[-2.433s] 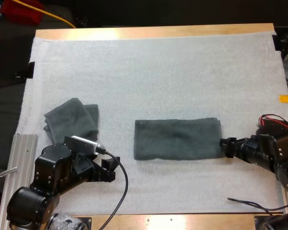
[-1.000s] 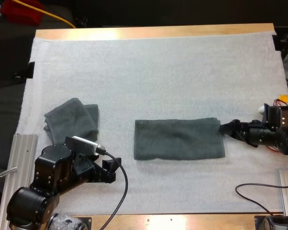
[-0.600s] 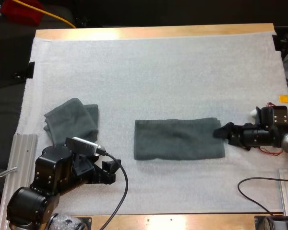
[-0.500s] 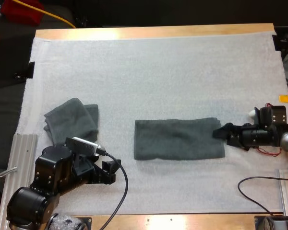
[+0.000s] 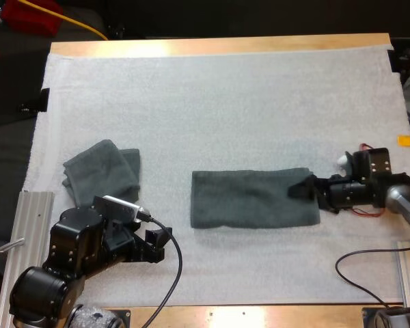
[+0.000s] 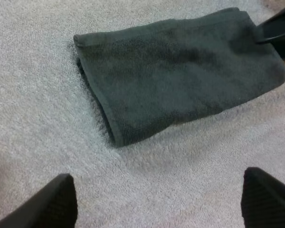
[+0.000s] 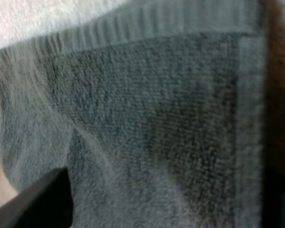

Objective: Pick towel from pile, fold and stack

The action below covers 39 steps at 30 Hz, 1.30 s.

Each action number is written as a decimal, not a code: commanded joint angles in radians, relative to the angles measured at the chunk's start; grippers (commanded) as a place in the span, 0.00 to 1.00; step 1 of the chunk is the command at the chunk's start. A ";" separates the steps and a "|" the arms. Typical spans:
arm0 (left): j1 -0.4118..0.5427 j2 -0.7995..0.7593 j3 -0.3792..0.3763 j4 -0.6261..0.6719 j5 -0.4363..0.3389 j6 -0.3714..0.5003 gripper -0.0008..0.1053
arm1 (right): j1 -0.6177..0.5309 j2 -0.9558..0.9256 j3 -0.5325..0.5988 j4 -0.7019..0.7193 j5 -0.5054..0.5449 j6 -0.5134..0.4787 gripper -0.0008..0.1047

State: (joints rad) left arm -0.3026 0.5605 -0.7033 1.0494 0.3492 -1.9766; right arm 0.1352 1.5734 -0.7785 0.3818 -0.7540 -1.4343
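Overhead, crumpled towel (image 5: 101, 169) beside left end effector (image 5: 158, 242), left wrist view, folded towel (image 6: 180, 71)

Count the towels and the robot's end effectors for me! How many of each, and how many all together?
Towels: 2, a long towel and a small towel
End effectors: 2, the left end effector and the right end effector
Total: 4

Soft, even overhead light; the mat (image 6: 38, 95) glows pale, and faint shadow edges the towel (image 6: 180, 80) ahead of the left fingers (image 6: 52, 204).
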 commanded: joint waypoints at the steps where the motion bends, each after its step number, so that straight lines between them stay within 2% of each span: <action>1: -0.005 -0.004 -0.004 0.003 0.006 0.004 0.66 | 0.030 0.041 0.016 0.018 0.015 0.029 0.71; 8: -0.005 -0.004 -0.004 0.003 0.006 0.004 0.66 | 0.046 0.051 0.016 0.012 0.017 0.059 0.69; 11: -0.005 -0.004 -0.004 0.003 0.006 0.004 0.66 | 0.046 0.051 0.016 0.014 0.032 0.063 0.52; 16: -0.005 -0.004 -0.004 0.003 0.014 0.004 0.66 | 0.046 0.051 0.013 0.055 0.086 0.063 0.07; 18: -0.005 -0.004 -0.004 0.003 0.037 0.004 0.66 | 0.046 0.048 0.013 0.067 0.087 0.063 0.01; 21: -0.005 -0.004 -0.004 0.003 0.078 0.000 0.66 | 0.046 0.023 0.013 0.074 0.131 0.054 0.03; 30: -0.005 -0.004 -0.004 0.003 0.082 0.000 0.66 | 0.046 -0.134 0.000 0.120 0.356 0.032 0.03; 39: -0.005 -0.004 -0.004 0.003 0.096 0.000 0.66 | 0.046 -0.187 -0.156 0.388 0.646 -0.158 0.03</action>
State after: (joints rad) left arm -0.3026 0.5605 -0.7033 1.0509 0.4392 -1.9766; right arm 0.1811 1.3946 -0.9225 0.7370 -0.1333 -1.5696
